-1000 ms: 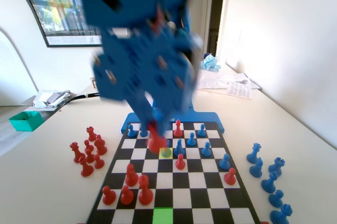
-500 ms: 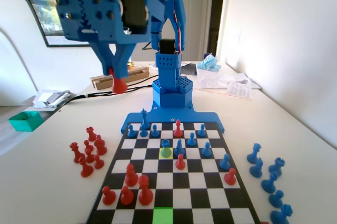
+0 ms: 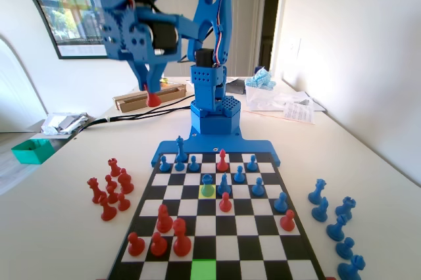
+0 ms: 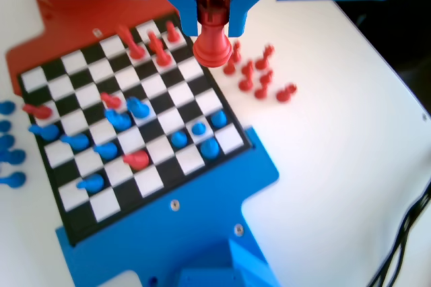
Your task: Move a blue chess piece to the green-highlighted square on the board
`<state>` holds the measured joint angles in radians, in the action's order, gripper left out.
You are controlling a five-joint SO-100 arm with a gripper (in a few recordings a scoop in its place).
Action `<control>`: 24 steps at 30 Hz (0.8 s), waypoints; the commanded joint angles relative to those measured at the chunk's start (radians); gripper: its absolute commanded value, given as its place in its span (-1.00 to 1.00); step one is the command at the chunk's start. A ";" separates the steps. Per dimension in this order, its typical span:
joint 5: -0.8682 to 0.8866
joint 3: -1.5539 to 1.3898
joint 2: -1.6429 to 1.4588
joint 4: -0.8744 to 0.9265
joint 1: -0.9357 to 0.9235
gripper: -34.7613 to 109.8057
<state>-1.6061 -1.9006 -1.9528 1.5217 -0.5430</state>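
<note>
Half a second ago my gripper (image 3: 152,93) hung high over the table left of the board (image 3: 215,257) in the fixed view; since then it has drifted a little right and up, and it still carries the red rook (image 4: 213,28). My two fingers are clenched on that rook's upper body, one on each side, and it hangs upright below them with its flared base free in the air. In the wrist view it sits above the board's edge, near the red pieces off the board (image 4: 259,75) on the bare table (image 4: 350,139).

On the board, in the fixed view, the blue chess piece (image 3: 208,184) stands on the yellow-lime square (image 3: 200,192), in the third row from the board's far end, just left of a taller blue piece (image 3: 224,184). A red pawn (image 3: 225,202) stands one row nearer the camera than that taller piece. The green-highlighted square (image 3: 203,269) lies in the board's nearest row, in the same file as the lime square, and nothing stands on it. Four red pieces (image 3: 164,235) cluster just left of and beyond the green square. To the right of the board a line of captured blue pieces (image 3: 335,226) runs along the table. The pawn's tint is hard to judge against the lime square; its head looks blue to me.
</note>
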 commanded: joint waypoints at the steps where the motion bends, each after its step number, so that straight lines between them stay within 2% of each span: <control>1: -0.028 -0.049 -0.080 -0.032 -0.074 -0.51; 12: -0.035 -0.239 -0.017 -0.275 -0.207 -0.51; 24: -0.032 -0.311 0.207 -0.554 -0.278 -0.51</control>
<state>-1.6368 -2.2105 -1.7656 1.0324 -0.7946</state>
